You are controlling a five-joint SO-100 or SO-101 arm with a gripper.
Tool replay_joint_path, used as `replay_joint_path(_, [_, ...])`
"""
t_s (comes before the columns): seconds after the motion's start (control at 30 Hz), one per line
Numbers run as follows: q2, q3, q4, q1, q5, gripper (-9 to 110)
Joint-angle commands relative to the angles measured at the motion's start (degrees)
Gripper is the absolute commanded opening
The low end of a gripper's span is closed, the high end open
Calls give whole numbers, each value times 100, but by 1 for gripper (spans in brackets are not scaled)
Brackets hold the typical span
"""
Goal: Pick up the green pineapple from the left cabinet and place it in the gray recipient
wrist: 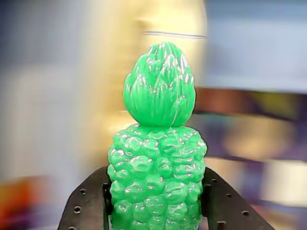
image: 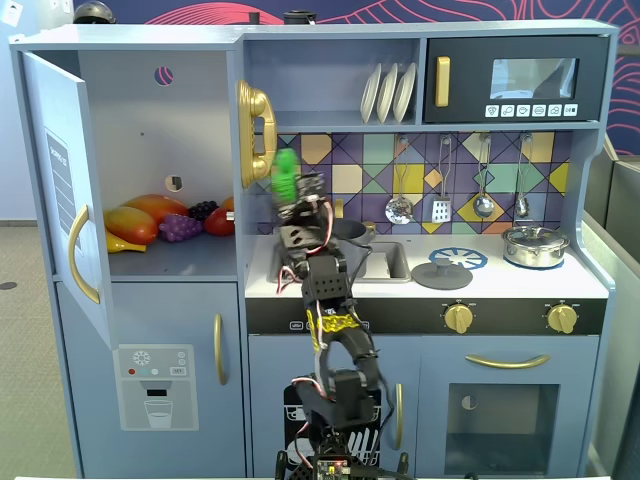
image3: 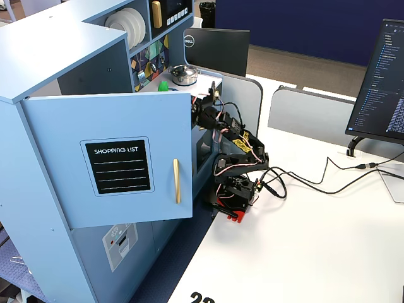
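Note:
My gripper (image: pixel 291 192) is shut on the green pineapple (image: pixel 287 172) and holds it upright in the air. It is in front of the gold telephone, just right of the open left cabinet (image: pixel 150 130) and above the counter's left end. In the wrist view the pineapple (wrist: pixel 157 158) fills the middle, leafy top up, with my gripper (wrist: pixel 157 194) and its black fingers (wrist: pixel 86 206) pressed on both sides of it. In another fixed view only the pineapple's top (image3: pixel 163 86) shows above the cabinet door (image3: pixel 120 158). A dark gray pot rim (image: pixel 352 230) peeks out behind my arm by the sink.
Mangoes (image: pixel 135 222), purple grapes (image: pixel 180 227) and other fruit lie on the cabinet shelf. The gold telephone (image: pixel 254 130) hangs right behind the pineapple. The sink (image: pixel 388 260), a gray lid (image: pixel 441 273) and the shiny silver pot (image: pixel 535 246) sit on the counter.

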Motion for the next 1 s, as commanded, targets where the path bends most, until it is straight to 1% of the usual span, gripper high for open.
replay_joint_path(0.0, [-949, -606, 26, 1099, 431, 0])
replay_joint_path(0.07, [-1573, -905, 35, 1362, 422, 0])
replay_joint_path(0.23, [-2953, -1978, 211, 1521, 650, 0])
replay_joint_path(0.37, [-3779, -2417, 290, 1679, 545, 0])
replay_joint_path(0.57, [-4201, -2733, 773, 1538, 334, 0])
replay_joint_path(0.63, [-4122, -2725, 1011, 1494, 308, 8])
replay_joint_path(0.7, [-4052, -2698, 1125, 1468, 396, 21])
replay_joint_path(0.8, [-4025, -2716, 1195, 1468, 387, 31])
replay_joint_path(0.87, [-4025, -2804, 1195, 1424, 360, 32])
replay_joint_path(0.97, [-3841, -2988, 1521, 1336, 158, 26])
